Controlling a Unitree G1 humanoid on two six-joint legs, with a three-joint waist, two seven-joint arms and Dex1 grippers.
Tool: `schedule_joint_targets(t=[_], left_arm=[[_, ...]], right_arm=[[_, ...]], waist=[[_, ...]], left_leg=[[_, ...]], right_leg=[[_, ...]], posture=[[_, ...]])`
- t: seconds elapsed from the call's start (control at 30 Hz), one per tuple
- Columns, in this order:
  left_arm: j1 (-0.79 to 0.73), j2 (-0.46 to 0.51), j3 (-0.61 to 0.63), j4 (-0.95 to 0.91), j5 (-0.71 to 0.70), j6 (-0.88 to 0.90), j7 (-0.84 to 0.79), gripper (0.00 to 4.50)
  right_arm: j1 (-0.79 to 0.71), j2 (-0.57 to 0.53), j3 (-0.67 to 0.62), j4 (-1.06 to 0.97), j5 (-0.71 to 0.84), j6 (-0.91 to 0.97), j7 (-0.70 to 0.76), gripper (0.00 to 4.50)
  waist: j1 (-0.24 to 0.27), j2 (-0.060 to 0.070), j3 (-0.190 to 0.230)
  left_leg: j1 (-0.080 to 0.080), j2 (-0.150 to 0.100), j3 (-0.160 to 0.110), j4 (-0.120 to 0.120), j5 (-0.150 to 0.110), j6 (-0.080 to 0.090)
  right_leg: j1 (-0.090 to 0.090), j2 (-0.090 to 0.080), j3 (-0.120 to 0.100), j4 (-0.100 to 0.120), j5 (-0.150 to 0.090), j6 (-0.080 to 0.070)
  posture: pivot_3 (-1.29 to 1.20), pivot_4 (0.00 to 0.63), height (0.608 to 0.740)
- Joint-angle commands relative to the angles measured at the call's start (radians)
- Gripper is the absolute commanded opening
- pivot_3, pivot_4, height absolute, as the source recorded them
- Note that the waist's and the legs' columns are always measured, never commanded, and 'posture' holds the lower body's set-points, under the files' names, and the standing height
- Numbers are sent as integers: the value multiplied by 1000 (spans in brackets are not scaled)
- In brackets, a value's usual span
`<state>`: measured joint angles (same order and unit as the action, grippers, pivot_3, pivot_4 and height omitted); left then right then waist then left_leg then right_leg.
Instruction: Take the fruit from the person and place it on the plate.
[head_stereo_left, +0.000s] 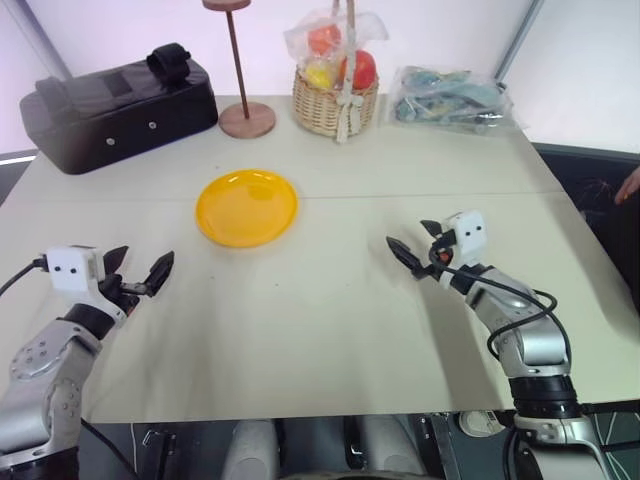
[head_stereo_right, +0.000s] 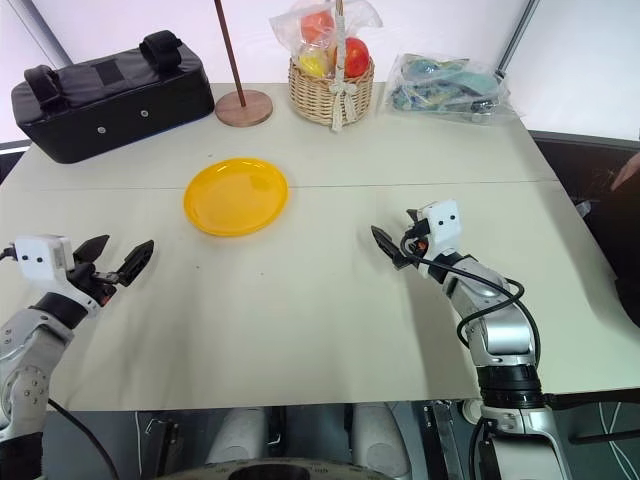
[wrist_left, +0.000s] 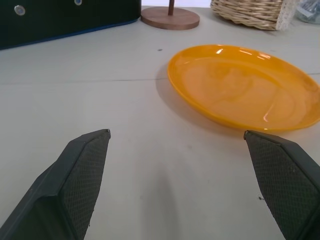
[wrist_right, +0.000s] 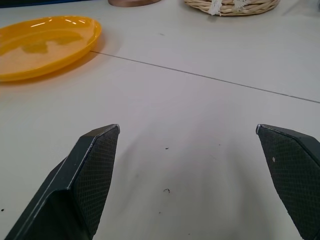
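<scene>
The yellow-orange plate (head_stereo_left: 247, 207) lies empty on the white table (head_stereo_left: 330, 300), left of centre. The fruit is in the basket. A small part of the person's hand (head_stereo_left: 630, 186) shows at the far right edge, beyond the table's corner. My left gripper (head_stereo_left: 140, 262) hovers open over the near left of the table, pointing toward the plate (wrist_left: 240, 85), with nothing between its fingers. My right gripper (head_stereo_left: 411, 237) stands open over the near right of the table, angled left toward the plate (wrist_right: 40, 42), and it holds nothing either.
Along the table's far side stand a black bag (head_stereo_left: 115, 100), a wooden pole stand with a round base (head_stereo_left: 247, 120), a wicker basket (head_stereo_left: 335, 100) of plastic-wrapped fruit, and a clear bag of items (head_stereo_left: 450, 97). A seam (head_stereo_left: 440, 195) crosses the table.
</scene>
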<state>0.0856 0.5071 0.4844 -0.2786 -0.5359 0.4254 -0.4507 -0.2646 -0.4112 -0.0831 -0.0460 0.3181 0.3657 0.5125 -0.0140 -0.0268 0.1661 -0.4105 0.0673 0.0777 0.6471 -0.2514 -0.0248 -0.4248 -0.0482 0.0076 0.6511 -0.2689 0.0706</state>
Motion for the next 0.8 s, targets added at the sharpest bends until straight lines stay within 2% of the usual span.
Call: schedule_joint_targets(t=[0.03, 0.67, 0.8], left_arm=[[-3, 9, 6, -29, 3, -15, 1, 4481], [-16, 17, 1, -24, 8, -10, -4, 4481], [-50, 43, 0, -26, -2, 12, -13, 4481]], right_arm=[[-5, 3, -4, -48, -1, -7, -3, 4500], [-5, 8, 5, -46, -3, -10, -11, 4500], [-7, 8, 5, -43, -4, -11, -13, 4500]], waist=[[0, 0, 0], [0, 0, 0], [0, 0, 0]], left_leg=[[0, 0, 0, 0, 0, 0], [0, 0, 0, 0, 0, 0], [0, 0, 0, 0, 0, 0]], right_leg=[[0, 0, 0, 0, 0, 0], [0, 0, 0, 0, 0, 0], [0, 0, 0, 0, 0, 0]], posture=[[0, 150, 740], [0, 150, 740], [0, 150, 740]])
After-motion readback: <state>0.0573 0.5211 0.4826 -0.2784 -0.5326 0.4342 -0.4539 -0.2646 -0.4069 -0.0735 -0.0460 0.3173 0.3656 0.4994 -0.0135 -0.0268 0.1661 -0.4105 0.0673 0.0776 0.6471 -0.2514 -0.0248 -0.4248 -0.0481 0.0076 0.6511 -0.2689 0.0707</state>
